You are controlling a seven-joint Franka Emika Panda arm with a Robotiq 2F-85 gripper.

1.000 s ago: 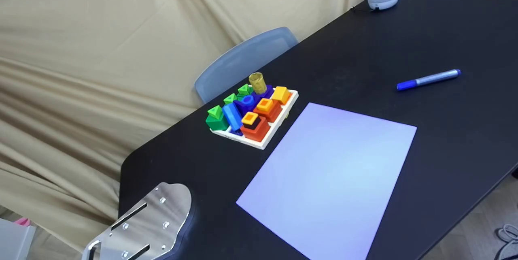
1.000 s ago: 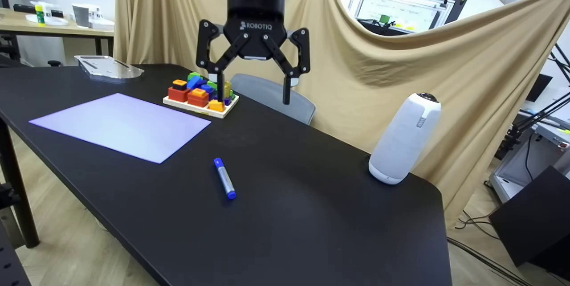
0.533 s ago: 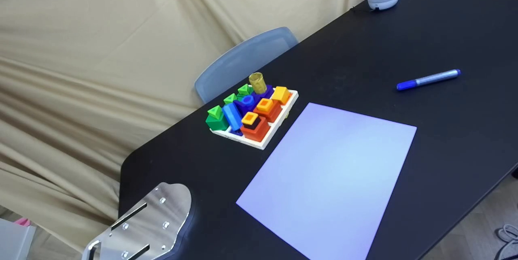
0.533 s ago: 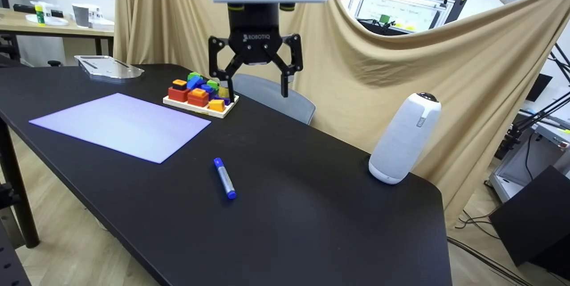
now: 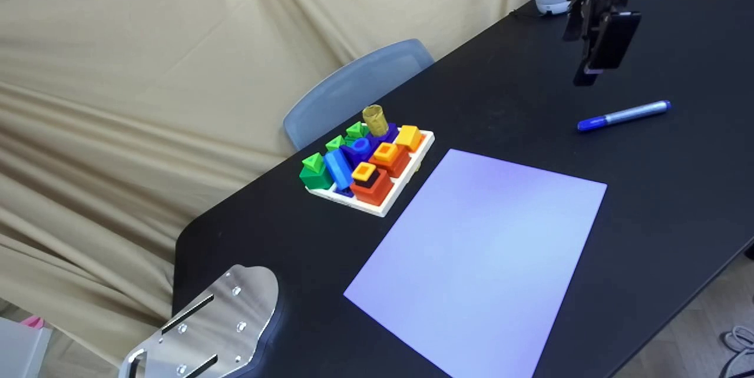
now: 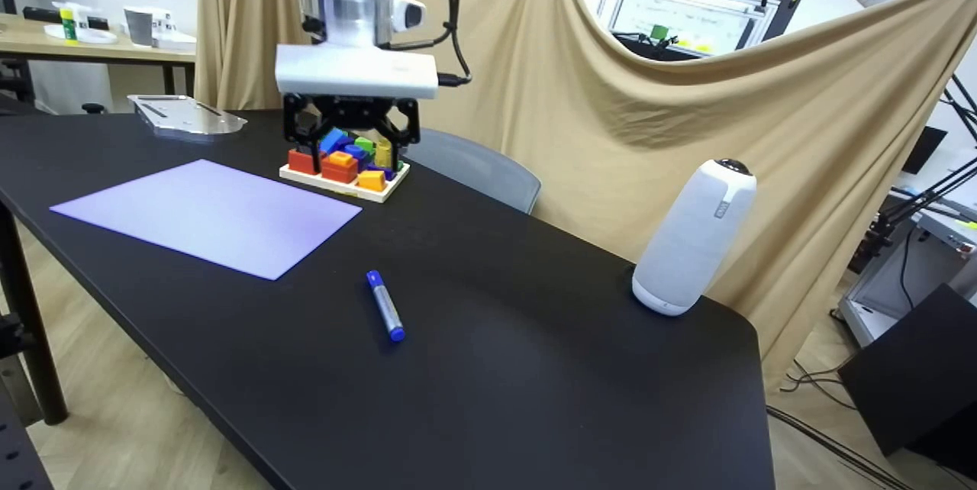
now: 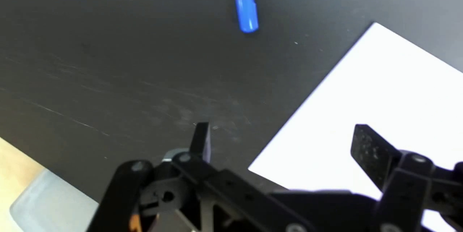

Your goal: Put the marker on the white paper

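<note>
While rectangular paper (image 5: 480,266) lies flat, the marker (image 7: 246,3) gleams.

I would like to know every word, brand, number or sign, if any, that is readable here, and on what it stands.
No text is surely readable.
Grey label on the white device: too small to read.
White tray: faint edge marks, too small.
Marker: no lettering distinguishable.
</note>
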